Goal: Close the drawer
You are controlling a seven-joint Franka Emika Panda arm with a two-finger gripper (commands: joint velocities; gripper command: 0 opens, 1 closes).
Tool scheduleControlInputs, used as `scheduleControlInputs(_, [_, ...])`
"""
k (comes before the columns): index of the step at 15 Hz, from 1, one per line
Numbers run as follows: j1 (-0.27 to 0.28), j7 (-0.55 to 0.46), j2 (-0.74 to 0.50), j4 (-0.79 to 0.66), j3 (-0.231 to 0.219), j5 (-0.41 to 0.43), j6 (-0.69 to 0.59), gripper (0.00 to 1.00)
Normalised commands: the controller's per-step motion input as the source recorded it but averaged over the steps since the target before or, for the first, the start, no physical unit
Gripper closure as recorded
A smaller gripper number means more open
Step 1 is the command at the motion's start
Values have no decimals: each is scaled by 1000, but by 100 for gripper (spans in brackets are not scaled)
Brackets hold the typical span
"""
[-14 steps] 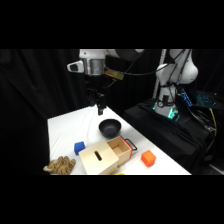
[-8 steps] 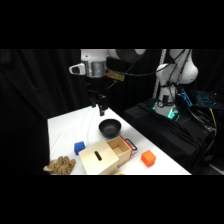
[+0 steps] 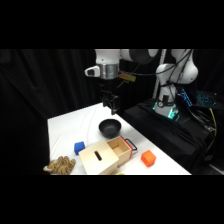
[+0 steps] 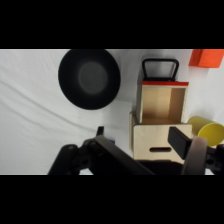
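Little has moved: hand (image 3: 111, 104) hovers above bowl (image 3: 109, 128), drawer (image 3: 121, 147) open

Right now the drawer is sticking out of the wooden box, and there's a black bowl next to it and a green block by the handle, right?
Almost. The drawer does stick out of the wooden box, and the black bowl sits beside it. But the block near the handle is orange, not green, as the wrist view shows.

Black bowl (image 4: 89, 78) stands just beside open drawer (image 4: 161, 102).
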Motion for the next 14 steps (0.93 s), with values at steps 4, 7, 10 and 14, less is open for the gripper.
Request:
scheduleControlInputs(4, [30, 181, -414, -559, 80, -24, 302, 0])
scheduleControlInputs(7, [43, 163, -273, -469, 85, -45, 385, 0])
scheduleControlInputs(10, [18, 216, -145, -398, 76, -142, 508, 0])
scheduleControlInputs(14, [-21, 289, -73, -341, 79, -223, 594, 0])
